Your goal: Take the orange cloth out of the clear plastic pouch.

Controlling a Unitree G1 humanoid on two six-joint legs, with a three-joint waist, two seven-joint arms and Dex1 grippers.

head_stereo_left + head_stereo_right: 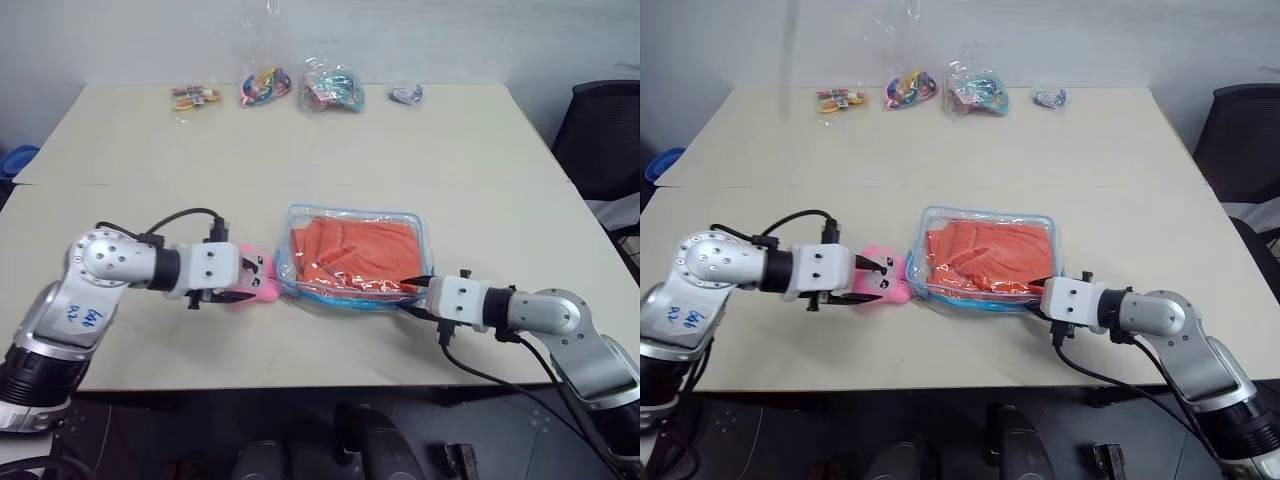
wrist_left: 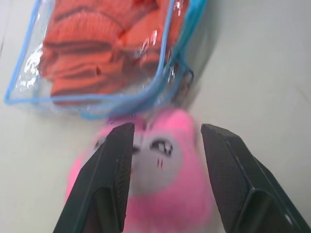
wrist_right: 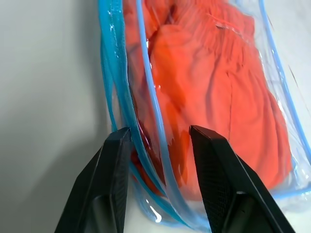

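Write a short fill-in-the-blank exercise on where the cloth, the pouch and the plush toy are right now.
1. The orange cloth lies ____ the clear plastic pouch.
2. The left gripper has its open fingers on either side of a ____ plush bunny.
3. The right gripper is at the pouch's ____ zipper trim.
4. Small bags of trinkets lie along the table's ____ edge.

Missing words: inside; pink; blue; far

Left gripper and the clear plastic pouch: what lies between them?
A pink plush bunny lies between the left gripper and the clear plastic pouch, seen in both eye views and the left wrist view.
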